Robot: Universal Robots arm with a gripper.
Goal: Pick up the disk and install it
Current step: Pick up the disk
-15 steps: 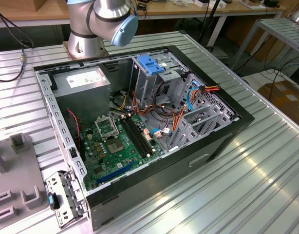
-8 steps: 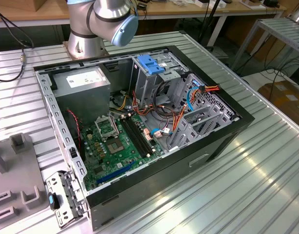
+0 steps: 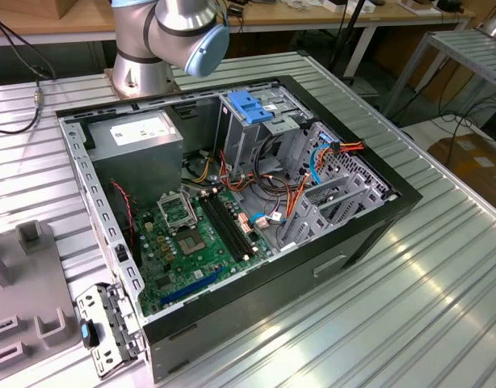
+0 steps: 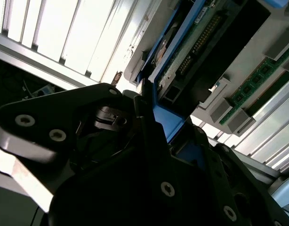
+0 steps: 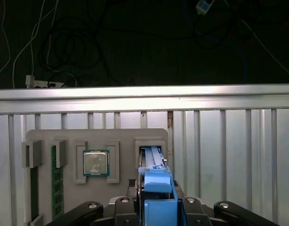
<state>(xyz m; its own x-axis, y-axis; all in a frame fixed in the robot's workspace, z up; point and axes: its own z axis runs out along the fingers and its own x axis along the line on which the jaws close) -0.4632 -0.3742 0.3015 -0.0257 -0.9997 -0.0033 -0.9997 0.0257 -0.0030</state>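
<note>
On the ribbed metal worktop (image 3: 442, 307), right beside the open computer case (image 3: 377, 234), the grey parts tray (image 5: 121, 136) holds the disk (image 5: 151, 157), which stands on edge at its slot just beside the processor (image 5: 96, 163). The gripper (image 5: 158, 207) sits over the disk with its fingers (image 4: 149, 127) pressed against the blue side rail, apparently clamping it, so I judge the pick-up to be the step in hand. Whether the disk's far end is clear of the slot cannot be told, so freeing it calls for a straight pull along the slot walls.
</note>
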